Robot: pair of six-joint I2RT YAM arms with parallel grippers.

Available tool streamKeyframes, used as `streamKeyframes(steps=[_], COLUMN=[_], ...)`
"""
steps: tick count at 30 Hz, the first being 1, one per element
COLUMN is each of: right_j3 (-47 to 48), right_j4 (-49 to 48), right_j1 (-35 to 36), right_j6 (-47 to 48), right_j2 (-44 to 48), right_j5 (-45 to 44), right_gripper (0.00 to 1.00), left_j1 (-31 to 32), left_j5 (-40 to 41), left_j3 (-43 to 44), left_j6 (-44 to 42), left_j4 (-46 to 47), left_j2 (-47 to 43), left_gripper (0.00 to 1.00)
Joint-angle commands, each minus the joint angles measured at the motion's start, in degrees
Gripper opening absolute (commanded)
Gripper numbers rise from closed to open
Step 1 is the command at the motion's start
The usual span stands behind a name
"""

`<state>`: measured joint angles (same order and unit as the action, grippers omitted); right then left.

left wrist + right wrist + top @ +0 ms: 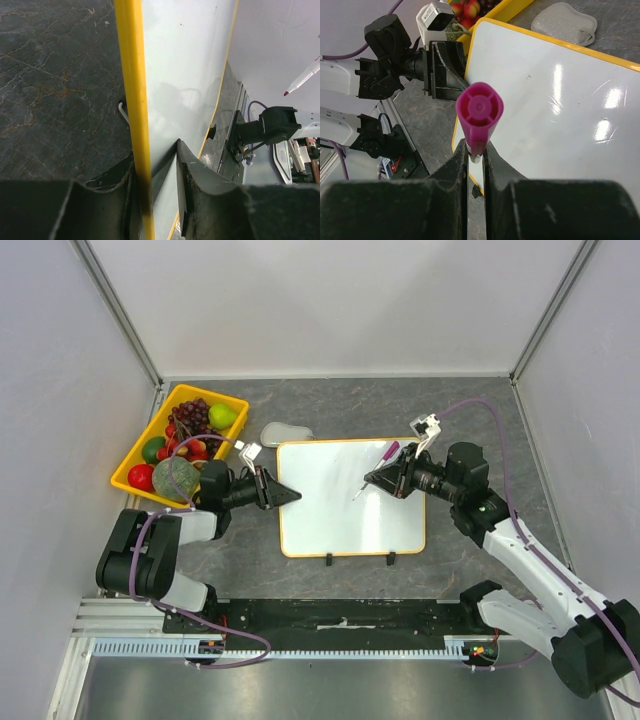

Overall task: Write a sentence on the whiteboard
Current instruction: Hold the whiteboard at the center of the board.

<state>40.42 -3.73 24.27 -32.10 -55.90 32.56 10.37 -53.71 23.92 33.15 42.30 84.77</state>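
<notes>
The whiteboard point(345, 515) is raised off the middle of the table, with a yellow-orange rim and two black clip feet at its near edge. Its surface looks blank; no purple sentence shows on it in any view. My left gripper point(290, 495) is shut on the board's left edge; in the left wrist view point(155, 150) the yellow rim point(131, 75) runs between the jaws. My right gripper point(372, 478) is shut on a white marker point(388, 451) with a magenta end point(480, 112). The marker's tip points down over the board's upper middle.
A yellow tray point(135, 465) of fruit stands at the back left, just behind the left arm. A grey pad point(285, 433) lies on the table by the board's far left corner. White walls close in the dark stone table on three sides.
</notes>
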Motion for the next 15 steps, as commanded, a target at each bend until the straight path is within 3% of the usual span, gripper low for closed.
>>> streamKeyframes(steps=[1,15], right_j3=[1.94,4.05], right_j4=[-3.30,-3.22], right_j1=[1.04,5.34], right_j6=[-0.25,1.69], right_j2=[-0.53,-3.69], right_j5=[-0.21,-4.34], right_gripper=[0.00,0.00], left_j1=[1.05,2.99], left_j5=[-0.60,0.98], left_j3=[-2.12,-4.85], left_j6=[-1.86,-3.61], left_j4=[2.69,1.38], left_j2=[0.22,-2.33], left_gripper=[0.17,0.03])
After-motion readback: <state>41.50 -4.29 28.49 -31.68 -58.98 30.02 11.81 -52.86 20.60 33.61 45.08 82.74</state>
